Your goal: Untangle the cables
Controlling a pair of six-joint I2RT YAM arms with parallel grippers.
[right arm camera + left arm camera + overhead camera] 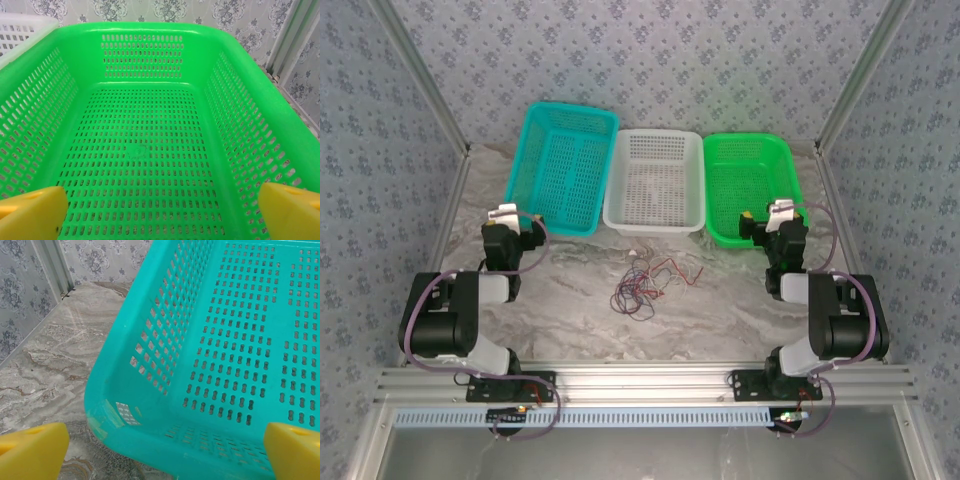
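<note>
The cables (648, 280), thin red, black and white wires, lie tangled in a loose heap on the marble table, midway between the two arms. My left gripper (516, 221) sits at the near left corner of the teal basket (561, 165); its yellow fingertips (32, 450) stand wide apart, open, with nothing between them. My right gripper (768, 219) hovers at the near edge of the green basket (752, 186); its yellow fingertips (31, 210) are also spread wide, open and empty. Both grippers are well away from the cables.
A white basket (655, 180) stands between the teal and green ones at the back of the table. All three baskets look empty. Patterned walls and metal frame posts close in the sides. An aluminium rail (640, 382) runs along the near edge.
</note>
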